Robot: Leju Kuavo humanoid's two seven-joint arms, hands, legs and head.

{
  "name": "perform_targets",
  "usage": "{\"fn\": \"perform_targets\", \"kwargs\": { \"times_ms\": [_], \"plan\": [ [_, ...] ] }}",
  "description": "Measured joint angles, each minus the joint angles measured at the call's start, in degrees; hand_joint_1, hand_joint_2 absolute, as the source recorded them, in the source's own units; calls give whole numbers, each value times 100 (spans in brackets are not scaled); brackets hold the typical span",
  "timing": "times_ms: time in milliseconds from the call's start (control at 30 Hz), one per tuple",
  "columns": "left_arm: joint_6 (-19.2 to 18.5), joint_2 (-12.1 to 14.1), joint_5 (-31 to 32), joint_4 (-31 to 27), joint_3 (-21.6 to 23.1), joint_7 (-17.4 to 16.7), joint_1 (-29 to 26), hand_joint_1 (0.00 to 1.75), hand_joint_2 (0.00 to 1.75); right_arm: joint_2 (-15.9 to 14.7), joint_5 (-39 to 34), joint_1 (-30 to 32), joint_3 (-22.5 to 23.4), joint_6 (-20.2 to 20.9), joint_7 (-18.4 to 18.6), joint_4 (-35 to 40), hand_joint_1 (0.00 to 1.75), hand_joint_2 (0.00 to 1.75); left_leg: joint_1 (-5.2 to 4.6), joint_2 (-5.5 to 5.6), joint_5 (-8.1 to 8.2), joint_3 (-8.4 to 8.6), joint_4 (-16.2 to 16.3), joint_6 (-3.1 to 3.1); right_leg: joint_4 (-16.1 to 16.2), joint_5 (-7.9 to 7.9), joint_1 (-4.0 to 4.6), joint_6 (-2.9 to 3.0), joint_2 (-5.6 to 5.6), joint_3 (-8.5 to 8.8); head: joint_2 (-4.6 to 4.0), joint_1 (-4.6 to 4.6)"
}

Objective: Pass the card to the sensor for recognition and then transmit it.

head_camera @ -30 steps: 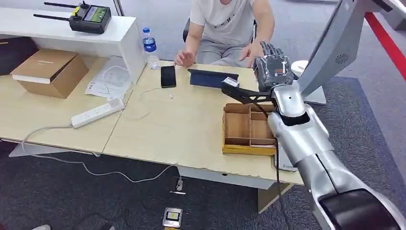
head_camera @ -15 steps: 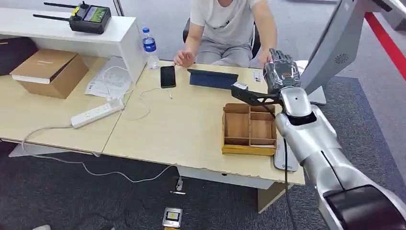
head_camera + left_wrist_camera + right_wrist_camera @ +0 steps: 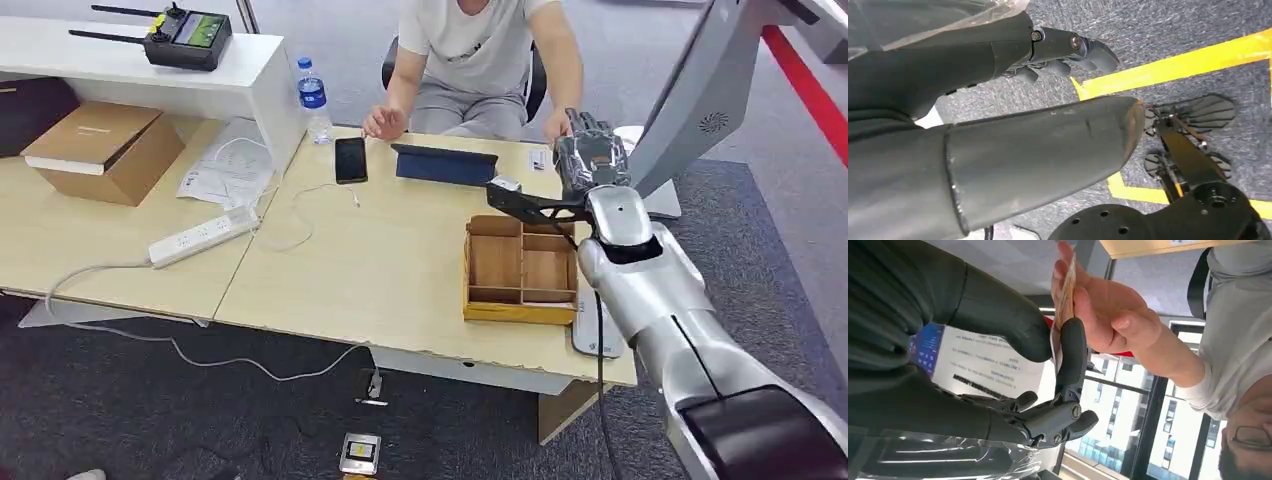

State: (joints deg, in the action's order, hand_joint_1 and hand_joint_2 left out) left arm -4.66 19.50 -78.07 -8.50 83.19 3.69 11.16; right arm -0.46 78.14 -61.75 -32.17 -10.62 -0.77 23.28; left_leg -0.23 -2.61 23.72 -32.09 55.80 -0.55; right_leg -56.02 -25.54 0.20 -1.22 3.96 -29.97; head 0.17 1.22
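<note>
One card (image 3: 1064,300), one phone (image 3: 351,158), one bottle (image 3: 313,98) — one wooden tray (image 3: 520,312).

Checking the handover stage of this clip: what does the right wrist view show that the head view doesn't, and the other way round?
Right wrist view alone: the card pinched between thumb and a finger of the right robot hand, with the person's hand closing on its far end. Head view alone: the table with the wooden tray, blue sensor pad, phone and water bottle. Both: the right robot hand raised towards the seated person.
</note>
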Motion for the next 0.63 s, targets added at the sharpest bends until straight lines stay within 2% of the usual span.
{"fn": "perform_targets", "kwargs": {
  "times_ms": [33,67,100,233,633],
  "plan": [
    [-2,0,9,-2,6,-6,0,0,0,2,2,1,-4,-24,0,-6,0,175,0,0,0,0,0,0,0,0,0,0,0,0,0,0],
    [-2,0,9,-2,15,-15,0,0,0,4,4,1,-9,-53,0,-20,0,175,0,0,0,0,0,0,0,0,0,0,0,0,0,0],
    [-2,0,7,-2,26,-33,1,0,0,7,11,4,-13,-87,2,-22,0,0,0,0,0,0,0,0,0,0,0,0,0,0,0,2],
    [13,-2,-20,-2,37,-98,3,0,0,15,96,27,-31,-341,11,-24,0,0,0,0,0,0,0,0,0,0,0,0,0,0,0,0],
    [-42,-9,-13,-2,46,-105,5,0,0,-33,302,17,-85,-251,11,35,0,0,0,0,-1,1,0,-2,0,1,0,0,0,0,0,2]
  ]
}}
